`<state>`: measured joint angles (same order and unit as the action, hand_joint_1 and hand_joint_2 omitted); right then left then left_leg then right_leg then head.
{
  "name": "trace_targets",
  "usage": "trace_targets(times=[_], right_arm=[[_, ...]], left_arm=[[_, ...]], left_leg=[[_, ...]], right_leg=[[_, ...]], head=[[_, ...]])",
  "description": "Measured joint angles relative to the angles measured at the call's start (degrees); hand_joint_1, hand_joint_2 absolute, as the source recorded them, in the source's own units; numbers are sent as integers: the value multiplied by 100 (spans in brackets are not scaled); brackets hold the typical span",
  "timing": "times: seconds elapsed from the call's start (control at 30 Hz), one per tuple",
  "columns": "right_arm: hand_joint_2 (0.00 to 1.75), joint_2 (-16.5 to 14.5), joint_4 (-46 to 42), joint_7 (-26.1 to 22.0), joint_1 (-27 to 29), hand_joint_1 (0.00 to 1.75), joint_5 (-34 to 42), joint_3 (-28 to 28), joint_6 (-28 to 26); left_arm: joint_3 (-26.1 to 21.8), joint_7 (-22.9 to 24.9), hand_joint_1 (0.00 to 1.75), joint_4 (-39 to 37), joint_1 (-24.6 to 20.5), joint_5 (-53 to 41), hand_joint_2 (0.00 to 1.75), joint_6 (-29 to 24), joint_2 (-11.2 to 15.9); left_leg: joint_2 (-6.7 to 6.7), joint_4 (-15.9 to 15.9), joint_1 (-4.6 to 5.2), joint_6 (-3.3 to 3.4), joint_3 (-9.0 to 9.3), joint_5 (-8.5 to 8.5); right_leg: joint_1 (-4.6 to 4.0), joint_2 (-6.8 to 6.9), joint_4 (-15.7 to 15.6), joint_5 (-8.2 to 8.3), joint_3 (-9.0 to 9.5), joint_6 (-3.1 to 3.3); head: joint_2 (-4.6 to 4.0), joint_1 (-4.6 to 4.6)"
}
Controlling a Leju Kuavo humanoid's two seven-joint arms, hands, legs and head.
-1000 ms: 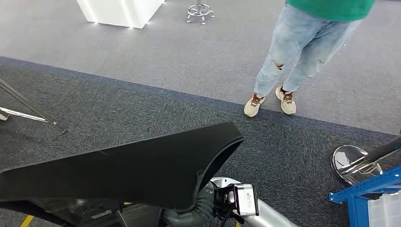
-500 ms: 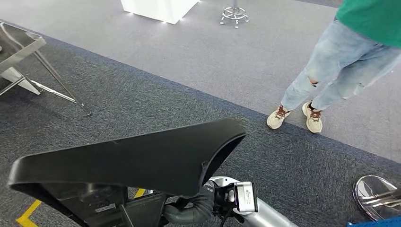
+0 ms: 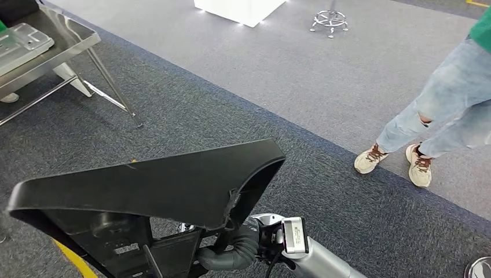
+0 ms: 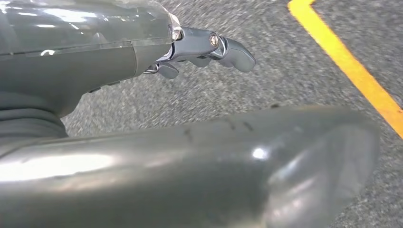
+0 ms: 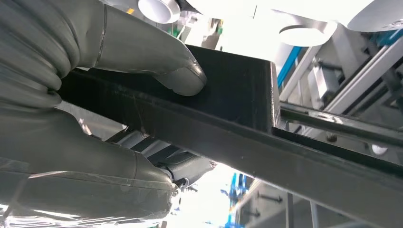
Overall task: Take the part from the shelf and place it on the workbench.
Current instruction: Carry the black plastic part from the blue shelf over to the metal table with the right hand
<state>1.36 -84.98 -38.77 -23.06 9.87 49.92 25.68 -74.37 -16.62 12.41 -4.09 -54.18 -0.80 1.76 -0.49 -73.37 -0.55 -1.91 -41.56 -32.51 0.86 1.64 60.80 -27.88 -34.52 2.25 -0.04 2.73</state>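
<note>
The part [image 3: 156, 185] is a large black moulded panel with a curved lip, carried low in front of me over the carpet. My right hand [image 3: 231, 255] reaches under its near edge. In the right wrist view the right hand [image 5: 57, 142] grips a black bar of the part [image 5: 237, 118], thumb [image 5: 161, 66] pressed on top and fingers below. In the left wrist view my left hand [image 4: 119, 52] shows its glossy thumb [image 4: 214, 171], its fingers [image 4: 214, 45] stretched over the floor; no hold is seen. The metal workbench [image 3: 69, 43] stands at the far left.
A clear ribbed tray [image 3: 23, 40] lies on the workbench. A person's legs [image 3: 440, 110] stand at the right on the lighter carpet. A white plinth [image 3: 240, 8] and a stool base [image 3: 330, 20] are at the back. A yellow floor line [image 4: 351, 66] runs below me.
The camera has turned left: the person and floor slid right, the blue shelf left the picture, and the workbench came in at the left. The part stays held in front.
</note>
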Motion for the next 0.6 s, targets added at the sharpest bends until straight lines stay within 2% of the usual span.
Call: trace_targets(times=[0.03, 0.07, 0.1, 0.17, 0.2, 0.23, 0.3, 0.33, 0.4, 0.43, 0.47, 0.5, 0.53, 0.57, 0.6], right_arm=[[175, 0, 20, -10, 2, 161, -1, 0, 8], [175, -1, 36, -25, 3, 161, -3, 0, 14], [175, -3, 49, -44, 2, 161, -5, 0, 17], [175, -13, 65, -72, -3, 161, -10, -1, 19], [175, -19, 71, -77, -7, 161, -12, -3, 20], [175, -28, 78, -76, -9, 161, -16, -4, 21], [175, -60, 91, -74, -17, 161, -25, -6, 26], [175, -79, 96, -71, -26, 161, -32, -6, 27], [175, -105, 99, -72, -57, 161, -46, -7, 30], [175, -101, 108, -68, -63, 161, -58, -7, 30], [175, -94, 120, -66, -61, 161, -68, -7, 31], [175, -86, 133, -61, -53, 161, -78, -5, 31], [175, -79, 147, -56, -44, 161, -85, -3, 32], [175, -76, 154, -55, -42, 161, -87, -1, 32], [175, -76, 155, -55, -45, 161, -90, 0, 33]], left_arm=[[-2, -2, 0, 0, 9, 0, 0, 1, -11], [-5, -5, 0, 0, 23, 1, 0, 1, -20], [-9, -11, 0, 0, 38, 2, 0, 1, -25], [-17, -26, 0, 0, 39, 7, 0, 3, -30], [-20, -32, 0, 0, 27, 10, 0, 7, -31], [-23, -37, 0, 0, 17, 13, 0, 10, -30], [-27, -40, 0, 1, 23, 18, 0, 14, -19], [-30, -44, 0, 1, 36, 20, 0, 15, -14], [-33, -52, 0, 1, 29, 26, 0, 20, -9], [-34, -57, 0, 0, 12, 29, 0, 24, -11], [-34, -63, 0, 0, -7, 35, 0, 30, -12], [-36, -72, 0, 0, -19, 44, 0, 35, -13], [-38, -80, 0, 0, -17, 54, 0, 39, -14], [-42, -88, 0, 0, -8, 65, 0, 43, -16], [-48, -95, 0, 0, 0, 74, 0, 45, -19]], left_leg=[[10, -122, -9, -3, -81, 10], [19, -17, -13, 4, -42, 132], [57, 299, -9, 23, 109, 339], [291, 1059, 46, 89, 487, 656], [389, 1293, 83, 130, 603, 715], [441, 1389, 119, 165, 645, 705], [335, 1440, 143, 233, 675, 699], [271, 1497, 134, 259, 721, 716], [143, 1611, 95, 316, 828, 760], [76, 1633, 84, 335, 845, 768], [-1, 1635, 78, 352, 849, 766], [-87, 1630, 78, 358, 849, 760], [-174, 1621, 78, 358, 853, 749], [-263, 1605, 75, 350, 860, 736], [-349, 1580, 68, 334, 869, 717]], right_leg=[[-10, 73, 0, -16, 9, 3], [-17, 141, 0, -35, 26, 0], [-23, 207, 0, -57, 54, -6], [-39, 329, -6, -102, 117, -32], [-46, 383, -12, -119, 140, -56], [-49, 437, -22, -133, 158, -82], [-46, 537, -58, -158, 214, -143], [-37, 492, -46, -182, 248, -174], [-21, 207, 232, -344, 163, -218], [-10, 28, 546, -485, 5, -226], [-8, -75, 919, -636, -212, -231], [-9, -119, 1241, -731, -417, -235], [-10, -135, 1410, -723, -553, -241], [-8, -144, 1368, -599, -585, -243], [-2, -175, 1116, -380, -506, -244]], head=[[0, 0], [0, 0], [0, 0], [0, -1], [0, -2], [-1, -2], [-1, -2], [-1, -4], [0, -8], [0, -11], [0, -10], [0, -11], [0, -10], [0, -10], [0, -10]])
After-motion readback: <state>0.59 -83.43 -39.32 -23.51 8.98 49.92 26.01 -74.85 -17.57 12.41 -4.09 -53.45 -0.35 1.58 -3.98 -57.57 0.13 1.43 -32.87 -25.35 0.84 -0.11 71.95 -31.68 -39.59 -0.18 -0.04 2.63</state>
